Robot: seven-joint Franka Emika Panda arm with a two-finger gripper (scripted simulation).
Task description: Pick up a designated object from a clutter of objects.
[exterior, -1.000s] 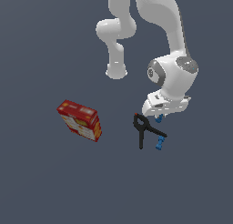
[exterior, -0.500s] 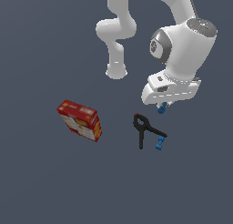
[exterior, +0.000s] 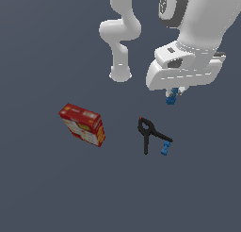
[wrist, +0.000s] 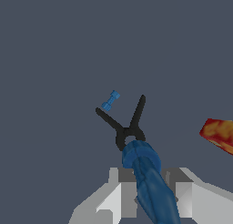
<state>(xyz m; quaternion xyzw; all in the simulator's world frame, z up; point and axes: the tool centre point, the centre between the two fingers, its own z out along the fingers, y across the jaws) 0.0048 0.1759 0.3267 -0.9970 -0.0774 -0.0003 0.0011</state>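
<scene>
**Op:** Gripper (exterior: pixel 173 95) is up off the floor with the peg (exterior: pixel 171 98) clamped between its fingers (wrist: pixel 119 191). Wrist view confirms: peg (wrist: pixel 148 182) runs out from between the two pads, rounded end forward.

**Eng:** Peg clear of the clutter?

**Op:** Yes from what I see. In the exterior view it hangs under the hand, above and toward that view's right of the clamp (exterior: pixel 149 133), not touching it or the floor.

**Eng:** What's left on the floor?

**Op:** Clamp lies flat, handles spread in a V. Short blue bit (exterior: pixel 164 149) sits just beside the tip of one handle; can't tell if they touch. Wrist view shows the same pair: clamp (wrist: pixel 125 124), blue bit (wrist: pixel 109 101) near one handle end.

**Eng:** Box?

**Op:** Box (exterior: pixel 83 124) is well apart, off to the exterior view's left of the clamp, standing on the floor. Only a corner of it (wrist: pixel 219 134) shows at the wrist frame edge.

**Eng:** Arm?

**Op:** Arm (exterior: pixel 188 23) fills the upper part of the exterior view; base (exterior: pixel 120 74) stands behind the clutter.
</scene>
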